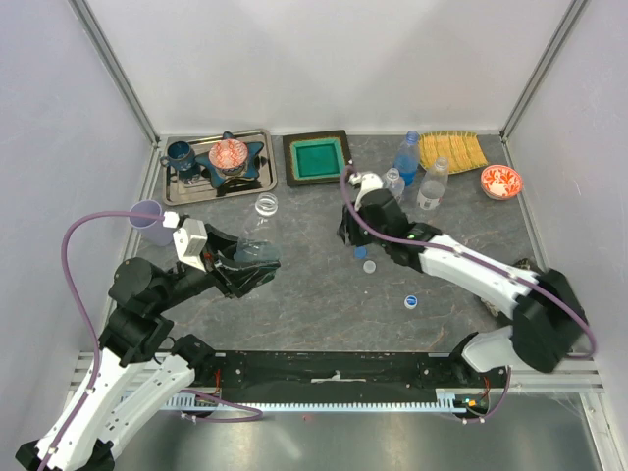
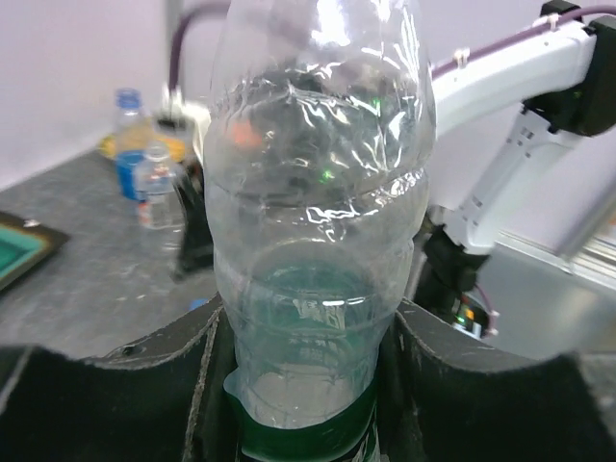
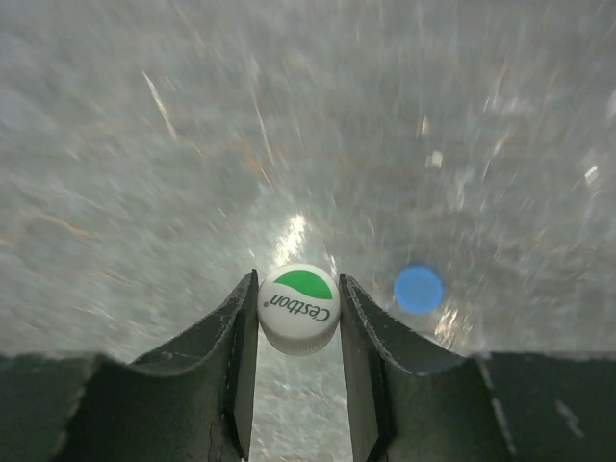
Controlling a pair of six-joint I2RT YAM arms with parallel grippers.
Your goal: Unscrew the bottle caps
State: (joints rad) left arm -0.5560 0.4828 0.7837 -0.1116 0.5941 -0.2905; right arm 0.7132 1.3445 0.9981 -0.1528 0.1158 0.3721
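Observation:
My left gripper (image 1: 251, 261) is shut on a clear bottle with a green label (image 1: 263, 228), which stands with an open, capless mouth; it fills the left wrist view (image 2: 318, 241) between my fingers. My right gripper (image 1: 351, 236) is shut on the green-and-white cap (image 3: 298, 306) and holds it well above the table. A blue cap (image 1: 369, 265) lies on the table beside it and also shows in the right wrist view (image 3: 418, 289). A blue-and-white cap (image 1: 411, 301) lies nearer the front. A blue-tinted bottle (image 1: 407, 157) and two clear bottles (image 1: 432, 184) stand at the back right.
A lilac cup (image 1: 149, 221) stands by the left arm. A metal tray (image 1: 257, 179) with a red-patterned bowl sits at the back left, with a green tray (image 1: 316, 157) beside it. A yellow cloth (image 1: 451, 149) and another red bowl (image 1: 501, 181) are at the back right.

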